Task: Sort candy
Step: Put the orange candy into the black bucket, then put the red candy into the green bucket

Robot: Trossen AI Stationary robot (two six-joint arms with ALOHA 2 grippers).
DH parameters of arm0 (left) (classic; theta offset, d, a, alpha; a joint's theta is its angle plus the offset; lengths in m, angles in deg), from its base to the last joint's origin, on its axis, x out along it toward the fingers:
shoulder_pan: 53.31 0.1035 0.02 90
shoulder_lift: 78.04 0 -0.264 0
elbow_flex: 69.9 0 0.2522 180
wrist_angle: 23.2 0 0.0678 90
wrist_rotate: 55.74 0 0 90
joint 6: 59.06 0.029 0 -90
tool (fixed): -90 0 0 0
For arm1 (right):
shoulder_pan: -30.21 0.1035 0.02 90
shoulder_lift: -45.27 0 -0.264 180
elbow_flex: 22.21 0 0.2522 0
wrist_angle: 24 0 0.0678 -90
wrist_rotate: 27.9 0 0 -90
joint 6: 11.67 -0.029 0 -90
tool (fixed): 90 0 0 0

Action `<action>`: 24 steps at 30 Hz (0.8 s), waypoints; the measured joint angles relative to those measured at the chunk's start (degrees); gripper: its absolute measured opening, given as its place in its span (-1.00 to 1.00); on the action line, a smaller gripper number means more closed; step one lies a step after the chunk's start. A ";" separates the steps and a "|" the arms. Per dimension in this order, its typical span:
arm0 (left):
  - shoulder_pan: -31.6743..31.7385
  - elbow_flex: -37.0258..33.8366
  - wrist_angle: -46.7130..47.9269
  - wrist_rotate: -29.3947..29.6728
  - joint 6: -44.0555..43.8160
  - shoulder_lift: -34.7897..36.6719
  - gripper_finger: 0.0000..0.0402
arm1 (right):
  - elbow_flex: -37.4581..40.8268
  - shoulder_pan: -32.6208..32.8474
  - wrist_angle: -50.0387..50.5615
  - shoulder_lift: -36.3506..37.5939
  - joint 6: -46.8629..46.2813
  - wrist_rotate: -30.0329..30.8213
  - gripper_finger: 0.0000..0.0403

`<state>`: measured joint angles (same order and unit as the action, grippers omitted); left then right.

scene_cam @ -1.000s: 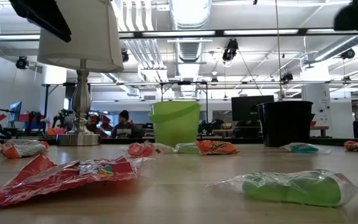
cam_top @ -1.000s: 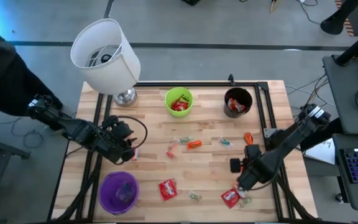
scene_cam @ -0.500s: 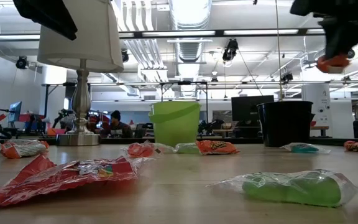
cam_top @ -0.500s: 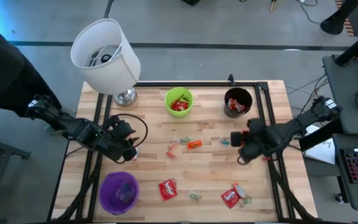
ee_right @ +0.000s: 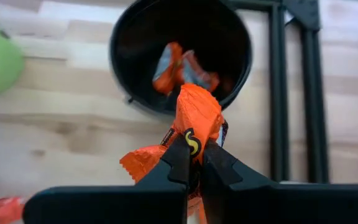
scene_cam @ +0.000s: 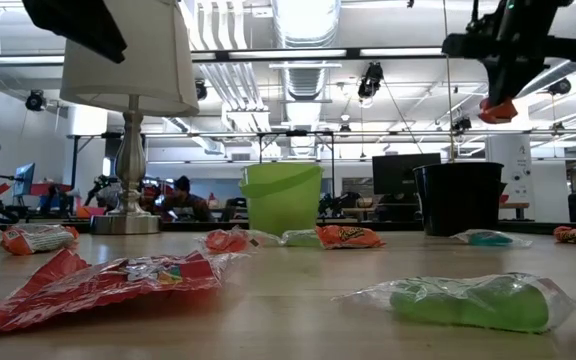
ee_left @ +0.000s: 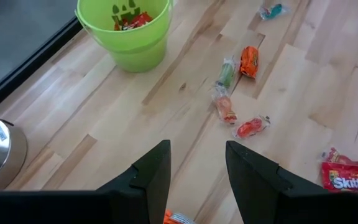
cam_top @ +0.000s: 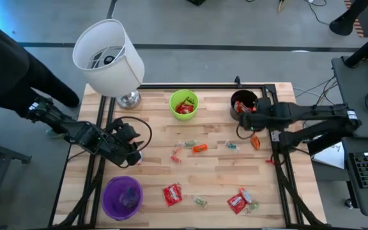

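My right gripper (cam_top: 245, 121) hangs beside the black cup (cam_top: 245, 104), on its near side, shut on an orange candy packet (ee_right: 197, 115). The low view shows that packet (scene_cam: 496, 108) high above the cup. My left gripper (ee_left: 197, 180) stands open over the table's left part, above a small orange-and-white candy (ee_left: 176, 218). Red packets (cam_top: 172, 193) (cam_top: 236, 203), orange pieces (cam_top: 200, 148) (cam_top: 255, 142) and small clear-wrapped sweets (cam_top: 232, 146) lie flat on the wood. Candy also lies inside the green cup (cam_top: 184, 104) and the black cup. My right gripper pinches the orange packet between its two fingers at the packet's crumpled middle (ee_right: 194, 140). One end sticks out past the fingertips toward the black cup, and another flap (ee_right: 142, 165) spreads to the side. The fingers slant down from above. The packet is lifted clear of table and cup.
A table lamp (cam_top: 107, 57) with a white shade stands at the far left corner. A purple cup (cam_top: 122, 197) sits at the near left. A black metal frame (cam_top: 280, 128) runs along the table's right edge. A person in dark clothes stands beyond the left edge.
My right gripper has risen from the near right part of the table, by the red packet there, and swung toward the far edge to the black cup, turning as it went. It stays shut on the orange packet, which has come along clear of the table.
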<state>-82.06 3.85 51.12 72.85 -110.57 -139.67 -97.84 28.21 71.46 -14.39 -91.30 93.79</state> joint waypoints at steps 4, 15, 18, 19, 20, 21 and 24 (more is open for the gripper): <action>0.00 0.00 -1.09 0.00 0.00 0.00 -0.32 | 0.00 -6.82 -2.81 0.38 9.73 0.01 -0.95; 0.00 0.00 -3.78 -0.01 0.00 0.00 -0.32 | 0.00 -25.66 -17.09 -0.70 34.88 -1.01 -0.71; 0.00 0.00 -4.38 -0.02 0.00 0.00 -0.32 | 0.00 -29.08 -17.43 -1.23 37.35 -3.81 -0.64; 0.00 0.00 -4.43 0.00 0.00 0.00 -0.32 | 0.00 -29.84 -17.45 -1.33 37.84 -4.47 -0.61; -0.01 0.00 -4.45 0.00 0.00 0.00 -0.32 | 0.00 -30.34 -17.53 -1.38 38.25 -4.83 -0.59; 0.00 0.00 -4.45 0.00 0.00 0.00 -0.32 | 0.00 -30.51 -17.56 -1.42 38.30 -4.88 -0.56; 0.00 0.00 -4.45 0.00 0.00 0.00 -0.32 | 0.00 -30.39 -17.67 -1.42 38.14 -5.19 -0.52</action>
<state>-82.06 3.85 46.68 72.85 -110.57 -139.67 -97.84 -2.18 53.80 -15.81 -53.16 88.60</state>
